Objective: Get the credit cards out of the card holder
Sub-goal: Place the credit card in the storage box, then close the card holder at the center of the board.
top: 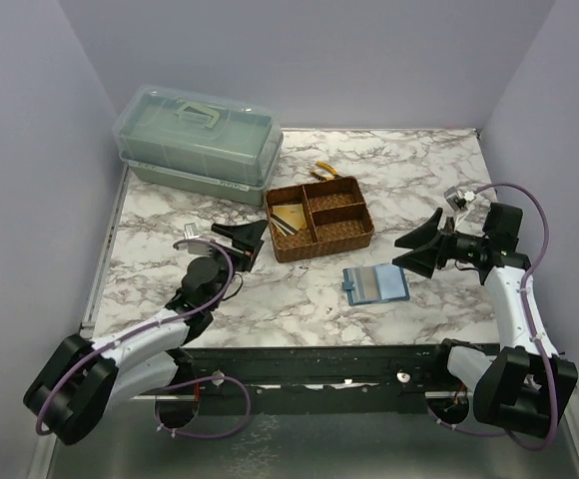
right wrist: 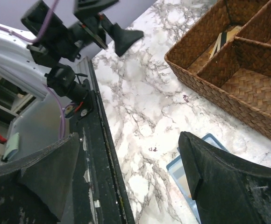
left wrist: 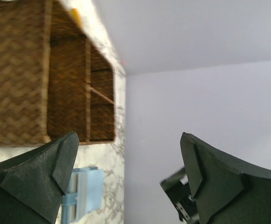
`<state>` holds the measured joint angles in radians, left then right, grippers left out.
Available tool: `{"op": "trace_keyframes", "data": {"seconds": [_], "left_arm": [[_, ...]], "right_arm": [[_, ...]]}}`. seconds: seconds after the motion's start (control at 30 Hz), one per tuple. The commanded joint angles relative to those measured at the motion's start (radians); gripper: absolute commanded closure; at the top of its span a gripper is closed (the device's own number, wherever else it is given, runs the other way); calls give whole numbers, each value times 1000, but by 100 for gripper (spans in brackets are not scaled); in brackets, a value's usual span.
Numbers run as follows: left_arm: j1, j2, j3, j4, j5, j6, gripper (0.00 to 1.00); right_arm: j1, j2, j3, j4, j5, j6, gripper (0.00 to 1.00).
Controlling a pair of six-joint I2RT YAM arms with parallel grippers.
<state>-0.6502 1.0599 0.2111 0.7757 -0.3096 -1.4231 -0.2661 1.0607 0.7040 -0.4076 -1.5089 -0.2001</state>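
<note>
A: what's sitting in the woven tray (top: 324, 245) right now?

B: credit cards (top: 289, 218) are lying in its big left compartment. The card holder (top: 376, 284) is lying open on the desk (top: 160, 264) just in front. Left end effector (top: 242, 238) and right end effector (top: 419, 244) are gaping open, empty.

Marble table (top: 299, 304) bears woven tray (top: 324, 245), card holder (top: 376, 284), toolbox (top: 200, 135), pliers (top: 325, 172).

Cut off at bottom edge, left wrist view: card holder (left wrist: 84, 193). Too small to count, top view: credit cards (top: 289, 218) in woven tray (top: 324, 247).
</note>
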Motion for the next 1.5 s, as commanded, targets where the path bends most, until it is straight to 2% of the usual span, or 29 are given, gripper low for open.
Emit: {"op": "trace_keyframes", "data": {"seconds": [0.0,0.13,0.27,0.43,0.57,0.87,1.13,1.47], "left_arm": [[65,-163,33,-114,246,148,1],[109,-275,32,-221,333,250,1],[135,-351,105,-471,365,362,1],[148,-337,229,-753,365,496,1],[150,-280,298,-892,320,560,1],[159,-201,370,-967,346,576,1],[168,-282,363,-976,400,529,1],[171,-350,462,-1094,377,575,1]], "right_arm": [[-14,-35,29,-62,10,-97,5],[-18,-43,43,-108,50,-174,4],[-28,-37,61,-167,79,-261,2],[-56,-5,83,-243,71,-358,1],[-91,23,89,-279,49,-407,1],[-111,33,87,-288,59,-436,1],[-112,10,77,-222,81,-343,1],[-111,-40,63,-168,100,-261,1]]}}
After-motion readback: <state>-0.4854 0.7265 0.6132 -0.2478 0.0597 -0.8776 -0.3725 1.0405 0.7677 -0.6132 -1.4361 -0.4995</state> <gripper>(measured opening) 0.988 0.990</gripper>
